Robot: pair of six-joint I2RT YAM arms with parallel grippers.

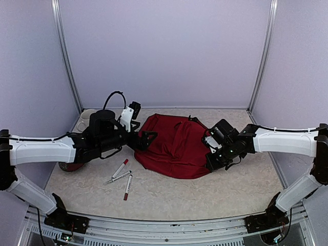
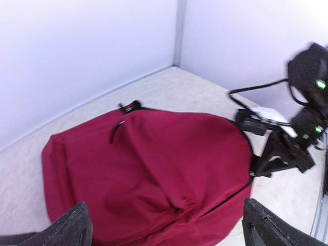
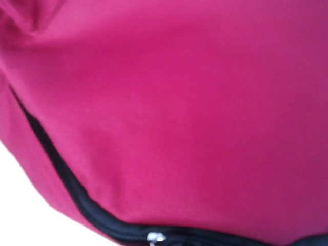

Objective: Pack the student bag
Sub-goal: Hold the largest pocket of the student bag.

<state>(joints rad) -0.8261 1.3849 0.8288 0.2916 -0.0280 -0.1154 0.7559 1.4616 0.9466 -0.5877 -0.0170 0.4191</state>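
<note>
The student bag (image 1: 174, 146) is a dark-red backpack lying flat and closed in the middle of the table. It fills the lower middle of the left wrist view (image 2: 154, 164). My left gripper (image 1: 148, 137) hovers at the bag's left edge, open and empty, with its dark fingertips (image 2: 72, 228) far apart. My right gripper (image 1: 212, 160) is at the bag's right front edge. Its wrist view shows only red fabric (image 3: 179, 102) and a black zipper line (image 3: 77, 200) very close up. The gripper is shut.
Three marker pens (image 1: 122, 177) lie on the table left of the bag's front. A dark-red round object (image 1: 69, 166) sits under my left arm. A pale mug stands at the back left. Walls enclose the back and sides.
</note>
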